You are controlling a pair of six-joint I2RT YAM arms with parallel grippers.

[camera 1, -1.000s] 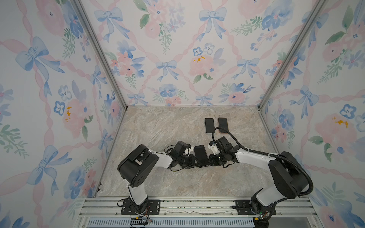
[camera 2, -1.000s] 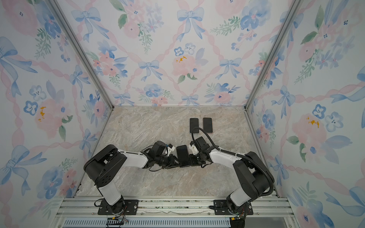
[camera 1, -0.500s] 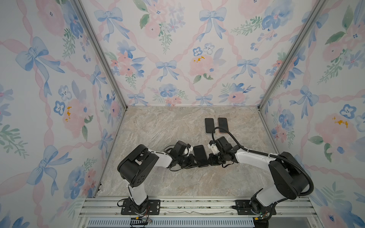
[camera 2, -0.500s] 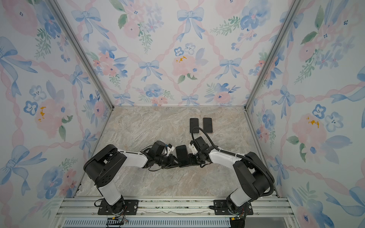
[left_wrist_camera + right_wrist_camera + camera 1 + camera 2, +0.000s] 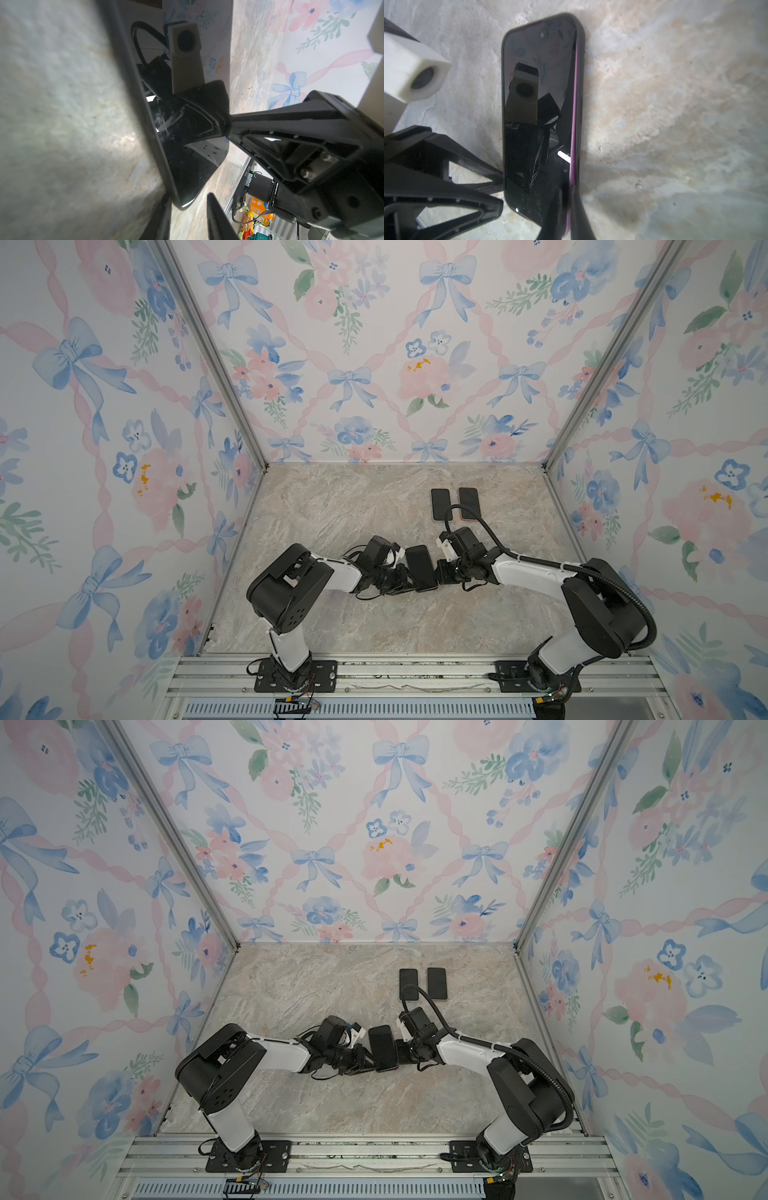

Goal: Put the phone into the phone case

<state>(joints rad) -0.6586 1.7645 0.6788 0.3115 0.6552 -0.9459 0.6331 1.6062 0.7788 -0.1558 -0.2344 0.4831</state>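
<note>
We see the phone (image 5: 420,568) lying on the stone table (image 5: 332,510), near the middle and a bit toward the front, right between the two arms. In both top views it is a dark slab (image 5: 383,1048), turned a little crooked, with a gripper at each long side. From the right wrist we see its black screen (image 5: 537,104) facing up. A thin pink strip runs down one long side, and the black wall of the phone case (image 5: 580,62) sits just outside that strip. So the phone lies in the case, but we cannot tell if it is pushed all the way down on that side. The right gripper (image 5: 568,188) has its fingers pressed almost together at the pink side, near one end of the phone. One finger is on the screen and the other is outside the case wall, so they nip the edge between them. The left gripper (image 5: 500,189) is at the other long side. Its two fingers are spread a little, and both tips are close to the side of the case. From the left wrist we see a corner of the phone (image 5: 187,166) between those fingers, with a small gap next to one of them. Far back on the table, well apart from the grippers, a dark flat piece (image 5: 440,504) and a second flat piece (image 5: 469,503) lie side by side.
</note>
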